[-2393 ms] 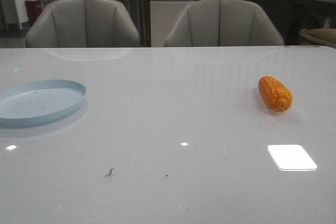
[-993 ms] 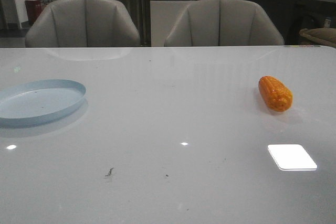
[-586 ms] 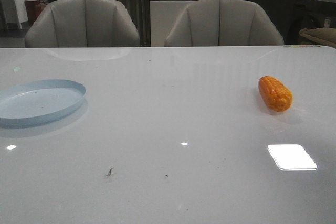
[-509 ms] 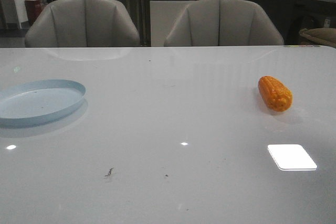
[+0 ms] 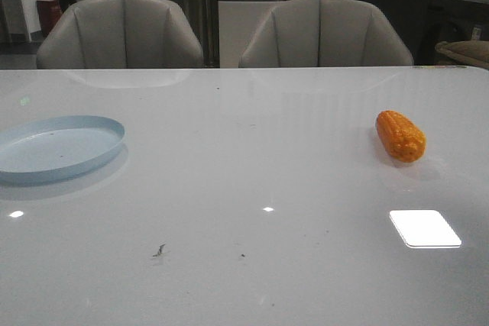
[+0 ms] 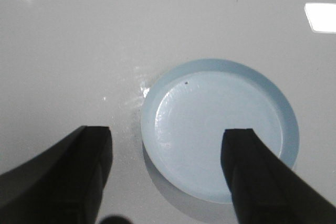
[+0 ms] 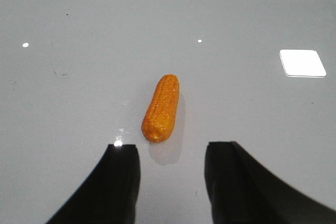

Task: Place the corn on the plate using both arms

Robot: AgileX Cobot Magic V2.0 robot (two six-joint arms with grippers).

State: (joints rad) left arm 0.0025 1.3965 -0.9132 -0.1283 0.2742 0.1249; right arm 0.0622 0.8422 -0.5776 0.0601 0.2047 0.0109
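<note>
The orange corn (image 5: pixel 400 136) lies on the white table at the right. The pale blue plate (image 5: pixel 57 147) sits empty at the left edge. Neither arm shows in the front view. In the left wrist view my left gripper (image 6: pixel 168 137) is open and empty, high above the plate (image 6: pixel 220 129); its right finger overlaps the plate's rim. In the right wrist view my right gripper (image 7: pixel 170 153) is open and empty above the table, with the corn (image 7: pixel 161 108) lying just beyond the gap between the fingers.
Two grey chairs (image 5: pixel 121 32) (image 5: pixel 325 32) stand behind the table's far edge. A bright light reflection (image 5: pixel 425 228) lies on the table in front of the corn. A small dark speck (image 5: pixel 159 250) marks the near middle.
</note>
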